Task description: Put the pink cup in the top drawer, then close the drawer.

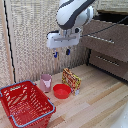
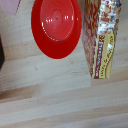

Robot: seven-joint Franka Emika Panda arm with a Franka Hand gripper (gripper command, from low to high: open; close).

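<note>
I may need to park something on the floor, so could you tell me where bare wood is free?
Bare wood lies between the red bowl and the drawer unit. Crowded: pink cup, bowl, snack box and red basket.

The white arm (image 1: 74, 12) reaches in from the upper right of the frame — its gripper (image 1: 61, 53) points straight down, jaws parted, empty.

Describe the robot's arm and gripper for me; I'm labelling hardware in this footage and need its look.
The arm is white and rounded, with a dark grey band at one joint. Under it sits a white boxy gripper block, carrying the gripper: two short dark fingers with blue tips. A thin dark cable runs from the arm toward the exterior view's right. No markings are readable.
</note>
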